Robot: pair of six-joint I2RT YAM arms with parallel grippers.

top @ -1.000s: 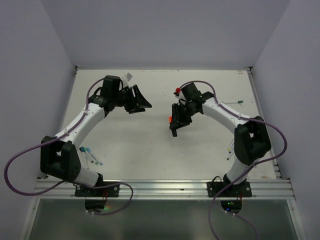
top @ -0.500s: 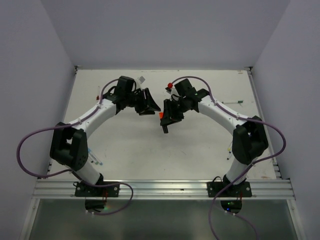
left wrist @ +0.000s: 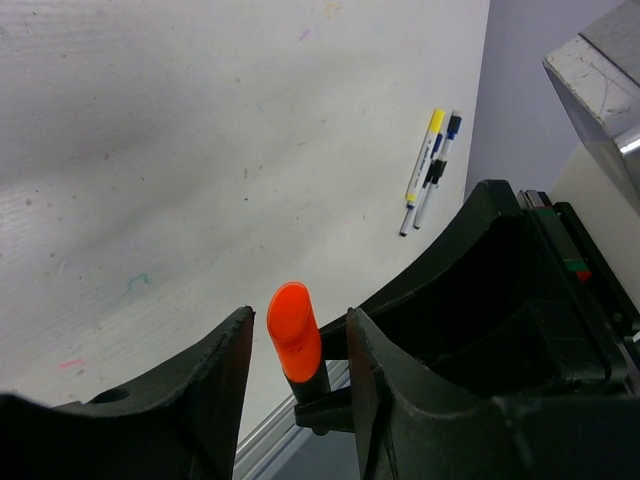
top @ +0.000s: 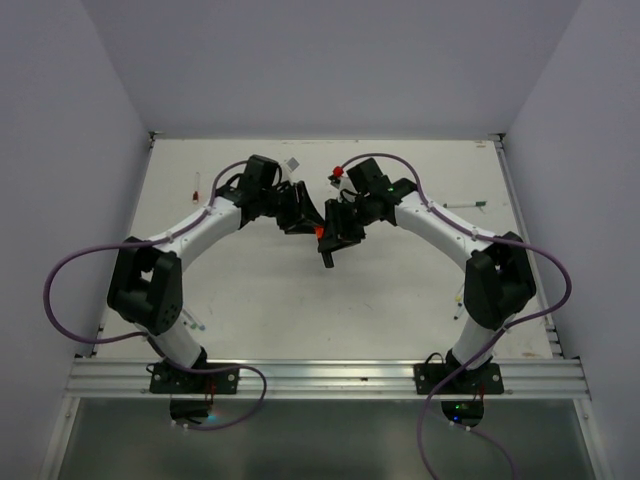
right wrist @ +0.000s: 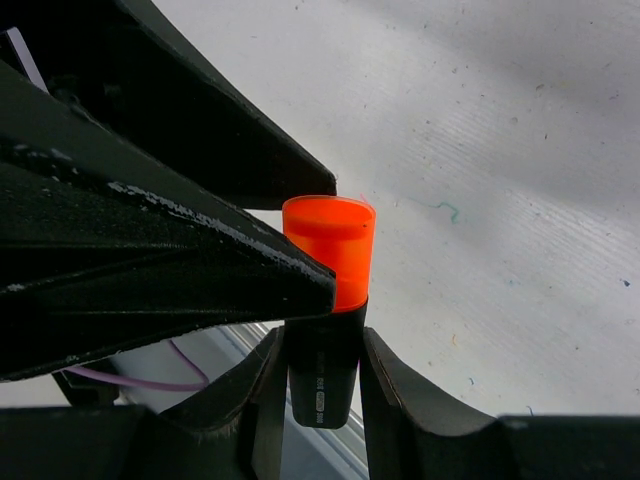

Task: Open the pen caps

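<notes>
Clamping marker [right wrist: 322, 372]: right gripper [right wrist: 320, 345] | orange cap [left wrist: 293, 328] inside left gripper [left wrist: 298, 318] | print [right wrist: 318, 393] unreadable

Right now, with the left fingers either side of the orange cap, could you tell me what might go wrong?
1. The orange cap shows gaps to both left fingers; if they close off-centre, they may push it sideways instead of gripping.
2. The right fingers pinch the black marker just below the cap; a hard pull might drag the marker out rather than free the cap.
3. Both sets of fingers sit very close, so they could collide.
</notes>
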